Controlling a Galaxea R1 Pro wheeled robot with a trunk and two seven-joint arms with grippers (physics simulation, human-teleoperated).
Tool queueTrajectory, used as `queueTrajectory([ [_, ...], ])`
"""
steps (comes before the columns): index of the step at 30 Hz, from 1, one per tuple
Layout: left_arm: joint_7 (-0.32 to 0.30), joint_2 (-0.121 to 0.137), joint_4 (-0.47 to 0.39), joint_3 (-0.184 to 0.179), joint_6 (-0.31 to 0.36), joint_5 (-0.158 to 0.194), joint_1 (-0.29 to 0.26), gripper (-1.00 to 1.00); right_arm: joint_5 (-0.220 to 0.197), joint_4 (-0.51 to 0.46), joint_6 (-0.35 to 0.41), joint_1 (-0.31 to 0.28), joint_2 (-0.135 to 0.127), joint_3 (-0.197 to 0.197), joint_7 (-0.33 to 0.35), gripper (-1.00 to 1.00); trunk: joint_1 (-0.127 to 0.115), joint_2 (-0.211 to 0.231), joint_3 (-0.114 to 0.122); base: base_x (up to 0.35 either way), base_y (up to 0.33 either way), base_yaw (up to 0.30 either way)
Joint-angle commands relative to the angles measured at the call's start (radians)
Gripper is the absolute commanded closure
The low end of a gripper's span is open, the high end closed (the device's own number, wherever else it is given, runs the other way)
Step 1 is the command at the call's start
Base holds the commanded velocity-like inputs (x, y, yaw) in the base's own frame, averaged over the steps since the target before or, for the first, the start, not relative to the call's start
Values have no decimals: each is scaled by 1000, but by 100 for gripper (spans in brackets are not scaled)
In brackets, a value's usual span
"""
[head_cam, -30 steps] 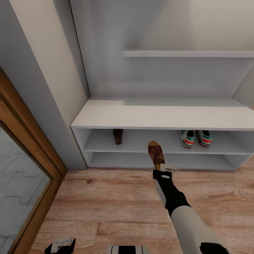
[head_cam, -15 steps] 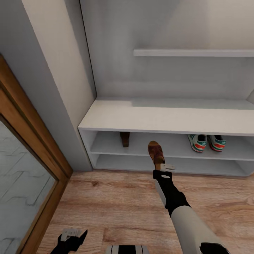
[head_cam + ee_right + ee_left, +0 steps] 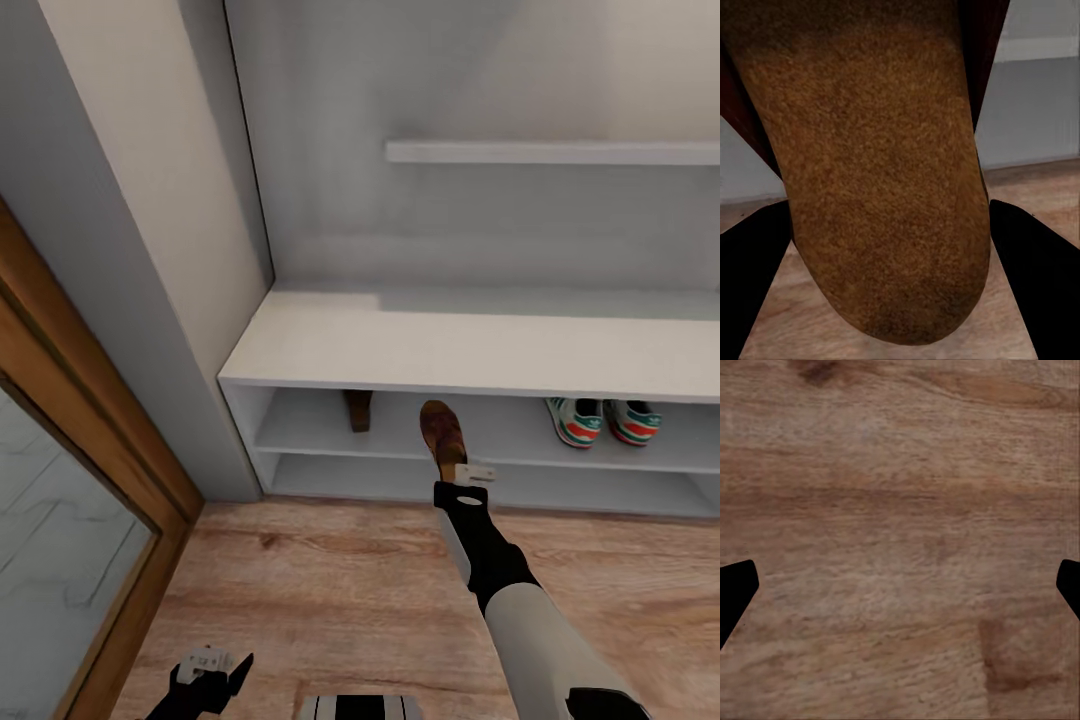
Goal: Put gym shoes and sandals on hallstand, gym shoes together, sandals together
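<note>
Far left: wood-framed door panel (image 3: 60, 520); the left gripper (image 3: 212, 668) low over the corridor floor (image 3: 330, 590), fingers (image 3: 733, 592) spread apart, nothing between them, bare planks in the left wrist view; next along, the hallstand (image 3: 470, 350), a pale surface with two open shelves under it; on the upper shelf (image 3: 500, 440) near its left end, one sandal (image 3: 358, 408) partly hidden under the surface edge; just right of that, the held sandal (image 3: 443, 438) in the right gripper (image 3: 462, 478), fingers clamped on its heel end, toe pointing into the shelf opening; the right wrist view looks along its tan sole (image 3: 870, 165); I cannot tell if the toe touches the shelf yet; further right, well apart, the gym shoes (image 3: 603, 420) side by side on the same shelf, heels out; floating shelf (image 3: 550, 152) above.

Judged: last item, placement step. Risks: toe catching the shelf lip or the surface edge if the approach height is off, twisting the sandal in the grip; letting go too early with most of the sole overhanging, so it tips to the floor; setting it down too far from its mate; pushing in too hard and knocking the other sandal.
</note>
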Motion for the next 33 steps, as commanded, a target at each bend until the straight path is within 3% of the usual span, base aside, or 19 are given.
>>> queueTrajectory([
  [1, -5, -1, 0, 8, -6, -10, -1, -100, 8, -2, 7, 0, 1, -4, 2, 100, 0, 0, -1, 322, 90, 0],
  [18, -2, -7, 0, 4, -11, -10, 2, -100, 8, -1, 7, 0, 1, -4, 3, 100, 0, 0, -1, 233, 20, 0],
  [33, -2, -8, 1, 4, -11, -10, 2, -100, 8, -2, 7, 0, 1, -4, 3, 100, 0, 0, -1, 48, 9, 0],
])
